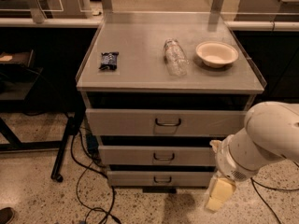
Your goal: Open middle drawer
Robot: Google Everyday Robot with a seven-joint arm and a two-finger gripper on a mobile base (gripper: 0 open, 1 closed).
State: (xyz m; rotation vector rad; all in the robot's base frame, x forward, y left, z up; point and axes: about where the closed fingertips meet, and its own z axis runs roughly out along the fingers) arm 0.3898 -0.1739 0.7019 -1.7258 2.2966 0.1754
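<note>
— Speckled stone floor point(32, 197), dim room. Grey metal desk point(140, 76) mid-frame, three drawers stacked beneath. Which one?
— Middle drawer point(126, 155), lower centre, between the taller top drawer point(117, 122) and the slim bottom drawer point(133, 178). Its front looks closed.
— Handling?
— Stiff sheet metal, probably light, likely slides on runners; a straight pull should do. The only hold is the small dark loop handle point(164, 157) at its centre: thin, easy to slip off.
— Gripper?
— Gripper point(218, 196) at lower right, below and well right of the handle, touching nothing. Released or clenched: released.
— Obstacles?
— Top drawer's front sits close above the handle. Cables point(88, 190) trail at lower left. On the desk: lying bottle point(175, 57), bowl point(217, 53), dark packet point(109, 60). A jerk might roll the bottle.
</note>
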